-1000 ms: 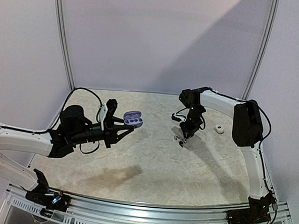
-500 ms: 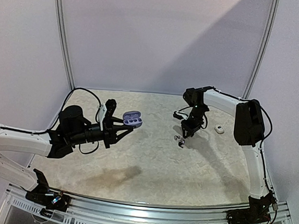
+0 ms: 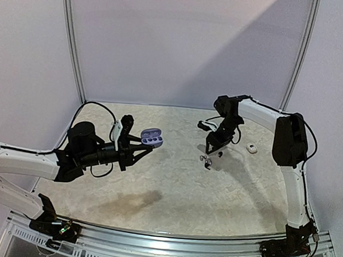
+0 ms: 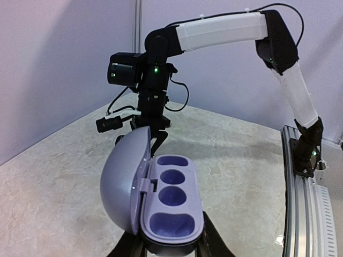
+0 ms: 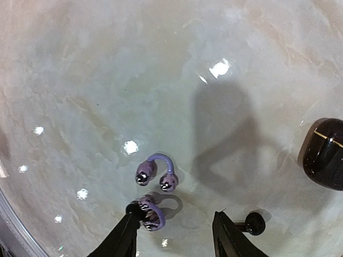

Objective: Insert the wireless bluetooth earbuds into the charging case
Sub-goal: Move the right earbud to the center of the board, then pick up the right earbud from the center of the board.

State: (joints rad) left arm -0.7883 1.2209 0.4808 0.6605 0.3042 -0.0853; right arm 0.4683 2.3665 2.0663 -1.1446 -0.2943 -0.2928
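Observation:
The charging case (image 3: 152, 138), purple with its lid swung open, is held above the table by my left gripper (image 3: 141, 150), which is shut on its base. In the left wrist view the case (image 4: 171, 198) shows empty wells, and the left gripper (image 4: 171, 247) grips it from below. Two purple clip-shaped earbuds (image 3: 205, 160) lie on the table. My right gripper (image 3: 212, 149) hovers just above them, open. In the right wrist view one earbud (image 5: 155, 172) lies ahead of the right gripper (image 5: 175, 213). The other earbud (image 5: 151, 212) lies below the left fingertip (image 5: 132, 210).
A small black earbud (image 5: 254, 222) lies just outside my right finger. A dark rounded object (image 5: 326, 152) with a thin pale line sits at the right edge of that view. A small white object (image 3: 252, 149) rests right of the right gripper. Walls (image 3: 179, 45) close off the back.
My right gripper has lifted off the earbuds, drifted slightly back, and its jaws have spread apart. Both purple earbuds stay on the table. The left arm and case have not moved.

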